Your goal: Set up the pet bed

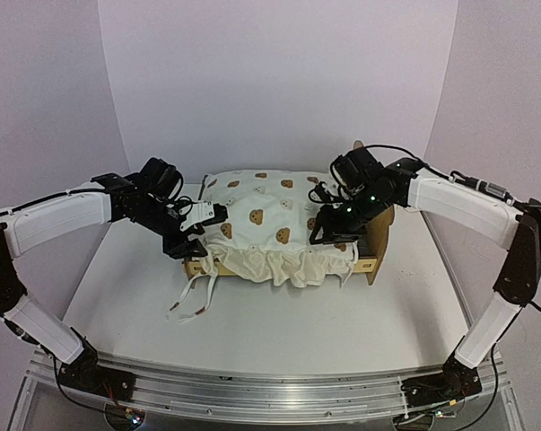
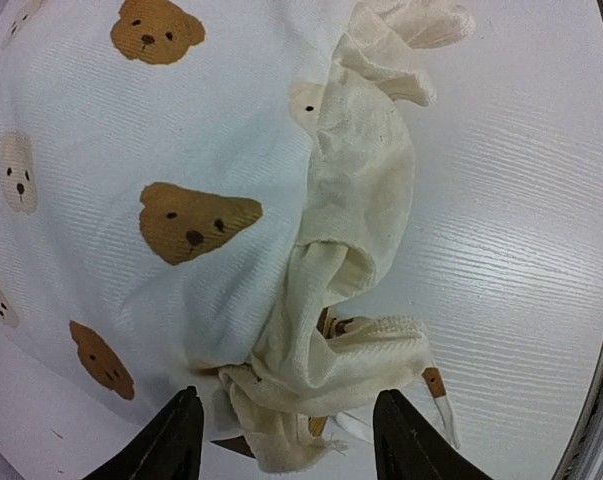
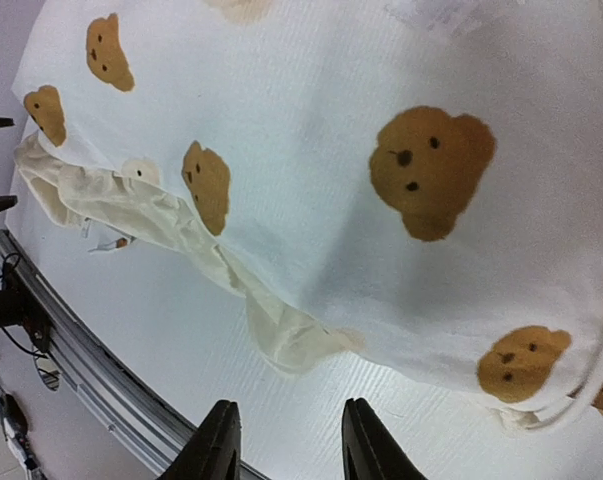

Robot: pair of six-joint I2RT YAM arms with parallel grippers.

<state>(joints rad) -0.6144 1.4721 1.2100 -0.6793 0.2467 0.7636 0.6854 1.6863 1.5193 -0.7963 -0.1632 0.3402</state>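
OK, we see the pet bed (image 1: 279, 235) in the middle of the table (image 1: 279, 346). Its bear-print cushion (image 3: 311, 120) lies on the plywood frame (image 1: 375, 256), and the ruffle (image 2: 366, 190) spills over the near edge onto the tabletop. We have the left gripper (image 2: 286, 395) at the cushion's left corner, fingers spread, ruffle bunched just past the tips, nothing pinched. We have the right gripper (image 3: 291, 405) at the right side, fingers apart over bare table. Tie strings (image 1: 189, 301) lie loose at front left.
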